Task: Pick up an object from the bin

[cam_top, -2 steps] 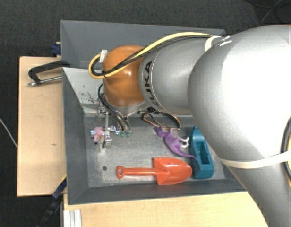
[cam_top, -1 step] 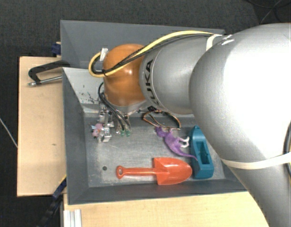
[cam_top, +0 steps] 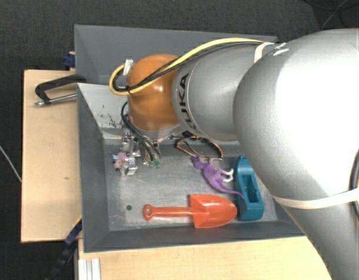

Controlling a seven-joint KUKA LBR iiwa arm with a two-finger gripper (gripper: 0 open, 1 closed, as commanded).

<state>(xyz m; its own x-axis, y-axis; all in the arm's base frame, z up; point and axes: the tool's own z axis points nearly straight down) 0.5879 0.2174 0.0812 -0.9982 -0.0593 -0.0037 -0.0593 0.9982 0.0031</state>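
Counted in bin (cam_top: 92,174): 1 orange toy shovel (cam_top: 194,210), 1 purple toy (cam_top: 211,177), 1 blue plastic piece (cam_top: 249,191). Three loose things total, all toward the bin's near-right corner (bottom right in view). Shovel flat along the near edge, handle pointing to the left wall, blade up against the blue piece. Purple toy just beside the blue piece, between it and the bin's middle; shape hard to make out, contact with the shovel unclear. Blue piece cut off on its right by the arm (cam_top: 284,115). Gripper (cam_top: 136,155) low over bare floor near the left wall, well apart from all three. Opening width: cannot tell, tip a tangle of small parts under the orange cover (cam_top: 150,98). Pale pink bit (cam_top: 122,161) and green bit (cam_top: 154,164) at the tip: gripper part or loose thing, cannot tell. Far-right corner of bin hidden behind the arm. 1 yellow cable (cam_top: 185,54) looped over the cover
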